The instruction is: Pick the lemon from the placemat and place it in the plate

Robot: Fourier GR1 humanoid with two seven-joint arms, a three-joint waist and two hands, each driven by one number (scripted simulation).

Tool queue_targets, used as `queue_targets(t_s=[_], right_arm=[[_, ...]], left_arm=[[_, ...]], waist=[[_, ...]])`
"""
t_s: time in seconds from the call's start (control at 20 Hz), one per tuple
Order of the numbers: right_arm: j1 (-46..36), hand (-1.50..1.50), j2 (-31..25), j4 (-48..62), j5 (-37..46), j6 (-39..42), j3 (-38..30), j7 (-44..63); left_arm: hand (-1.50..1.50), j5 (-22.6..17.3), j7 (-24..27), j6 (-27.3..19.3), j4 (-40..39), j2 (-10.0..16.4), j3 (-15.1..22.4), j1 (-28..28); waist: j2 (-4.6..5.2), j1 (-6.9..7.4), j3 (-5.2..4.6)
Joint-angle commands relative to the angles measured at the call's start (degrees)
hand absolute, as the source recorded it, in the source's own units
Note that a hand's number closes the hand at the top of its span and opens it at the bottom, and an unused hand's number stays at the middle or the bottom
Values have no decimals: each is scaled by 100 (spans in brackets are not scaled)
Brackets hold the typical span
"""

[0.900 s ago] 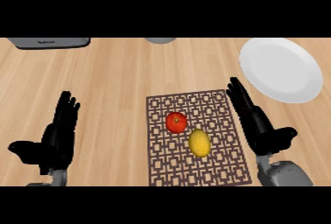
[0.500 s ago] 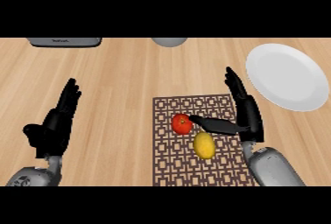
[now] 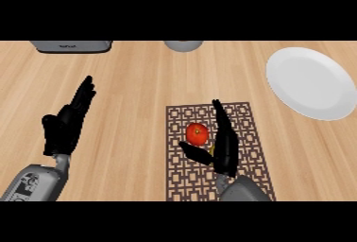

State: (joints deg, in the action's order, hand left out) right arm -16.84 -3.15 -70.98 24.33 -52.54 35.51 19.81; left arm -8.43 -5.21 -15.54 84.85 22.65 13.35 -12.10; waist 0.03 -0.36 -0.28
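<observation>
A brown lattice placemat (image 3: pixel 247 142) lies on the wooden counter. On it sits a red tomato (image 3: pixel 197 133). Of the lemon (image 3: pixel 211 150) only a yellow sliver shows, just below the tomato, between the thumb and palm of my right hand (image 3: pixel 225 142). That hand stands edge-on over the mat with straight fingers pointing away, open, covering most of the lemon. The white plate (image 3: pixel 310 82) lies at the far right, apart from the mat. My left hand (image 3: pixel 68 122) rests open at the left, fingers up, holding nothing.
A grey appliance (image 3: pixel 70 46) stands at the back left, and a grey round object (image 3: pixel 183 45) at the back centre. Bare wood lies between the mat and the plate.
My right hand has moved left from the mat's right side onto the lemon, which is now almost hidden. The left hand has moved a little forward and to the right, and turned.
</observation>
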Motion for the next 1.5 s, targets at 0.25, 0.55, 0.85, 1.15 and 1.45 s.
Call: queue_targets(t_s=[0.25,0.55,0.85,1.15,1.45], right_arm=[[195,-150,47,-897,3330,275,234,2436],[40,-150,-121,-1652,3403,3089,88,4066],[-8,-150,-48,-2958,3174,5027,9,5424],[-90,-150,281,-3190,2925,5927,-376,5894],[-26,-150,306,-2971,2649,5949,-689,5664]], left_arm=[[0,-24,-67,157,-219,155,-258,4],[0,-32,-2,159,-198,3,-223,-84],[0,58,10,180,-297,-70,-184,-171],[0,129,149,283,-548,-98,-289,-443],[0,308,35,135,-350,-366,-149,-340]], waist=[[-122,-215,-4],[-109,-222,-9],[-68,-164,11],[-9,-60,18],[-3,36,25]])
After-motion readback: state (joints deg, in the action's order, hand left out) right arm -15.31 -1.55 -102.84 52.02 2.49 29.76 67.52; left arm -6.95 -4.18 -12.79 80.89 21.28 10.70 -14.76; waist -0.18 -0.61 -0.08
